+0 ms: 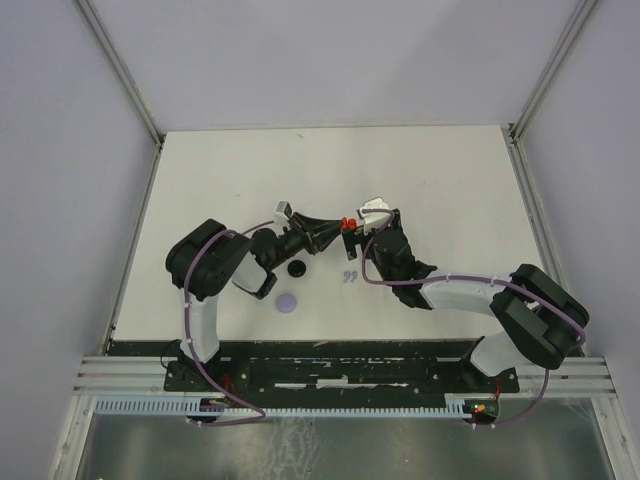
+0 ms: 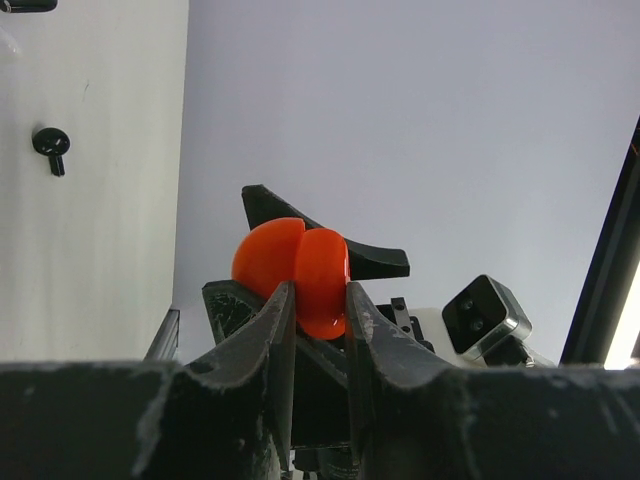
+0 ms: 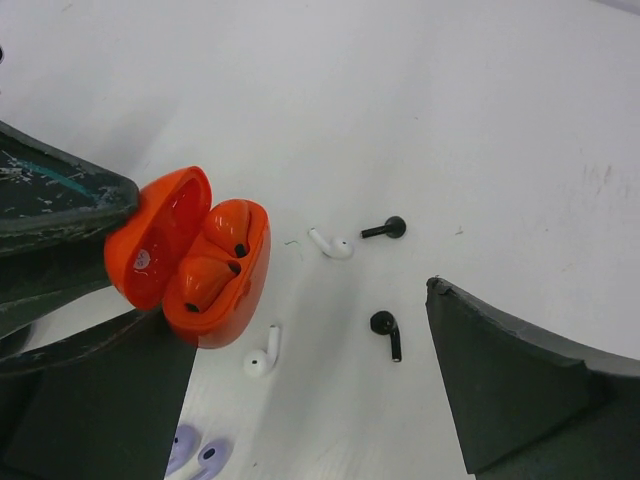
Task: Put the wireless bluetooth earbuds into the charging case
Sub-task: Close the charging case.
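My left gripper (image 2: 320,300) is shut on the orange-red charging case (image 2: 295,270), held above the table. In the right wrist view the case (image 3: 160,245) stands open, with two red earbuds (image 3: 228,228) seated in its wells. My right gripper (image 3: 310,400) is open right beside the case, with nothing between its fingers. On the table below lie two white earbuds (image 3: 330,243), two black earbuds (image 3: 386,330) and a lavender pair (image 3: 195,455). From above, both grippers meet at the table's middle, left (image 1: 335,235) and right (image 1: 360,238).
A black round disc (image 1: 296,269) and a lavender round disc (image 1: 288,301) lie near the left arm. The lavender earbuds (image 1: 350,276) sit just in front of the grippers. Grey walls enclose the white table (image 1: 450,180) on three sides.
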Tool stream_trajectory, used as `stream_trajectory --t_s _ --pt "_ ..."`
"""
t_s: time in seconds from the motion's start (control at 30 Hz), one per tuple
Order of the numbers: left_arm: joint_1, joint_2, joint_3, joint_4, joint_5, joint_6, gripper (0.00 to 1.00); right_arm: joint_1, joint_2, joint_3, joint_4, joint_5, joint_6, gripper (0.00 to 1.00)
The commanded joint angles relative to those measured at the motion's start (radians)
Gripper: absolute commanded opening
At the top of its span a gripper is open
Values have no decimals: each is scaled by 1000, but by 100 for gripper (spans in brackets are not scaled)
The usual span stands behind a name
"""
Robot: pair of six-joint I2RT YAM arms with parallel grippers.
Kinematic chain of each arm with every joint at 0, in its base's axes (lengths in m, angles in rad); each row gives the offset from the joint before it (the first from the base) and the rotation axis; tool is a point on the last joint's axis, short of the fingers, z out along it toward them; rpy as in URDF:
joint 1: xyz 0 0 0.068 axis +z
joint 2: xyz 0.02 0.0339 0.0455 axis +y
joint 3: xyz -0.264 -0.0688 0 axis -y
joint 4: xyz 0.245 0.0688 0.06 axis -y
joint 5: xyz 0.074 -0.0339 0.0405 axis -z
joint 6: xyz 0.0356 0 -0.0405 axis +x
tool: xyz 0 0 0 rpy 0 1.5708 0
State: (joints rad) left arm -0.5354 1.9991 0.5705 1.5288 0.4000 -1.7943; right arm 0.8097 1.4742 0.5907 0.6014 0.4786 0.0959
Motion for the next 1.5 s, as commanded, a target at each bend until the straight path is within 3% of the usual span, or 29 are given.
stream_trajectory --t_s 0.0,0.83,0.97,1.17,1.47 --pt "-6 -31 -13 89 2 -29 3 5 -8 -6 108 82 -55 100" --pt "-5 -24 7 56 20 -13 3 5 -122 -56 82 163 -105 99" --pt "3 -25 10 40 16 0 3 2 -169 -30 -55 234 -38 99" --pt "71 -10 99 -154 18 114 3 -26 -209 134 -477 226 81 100" --pt "182 4 319 -611 -24 457 3 -61 -273 161 -598 144 108 100"
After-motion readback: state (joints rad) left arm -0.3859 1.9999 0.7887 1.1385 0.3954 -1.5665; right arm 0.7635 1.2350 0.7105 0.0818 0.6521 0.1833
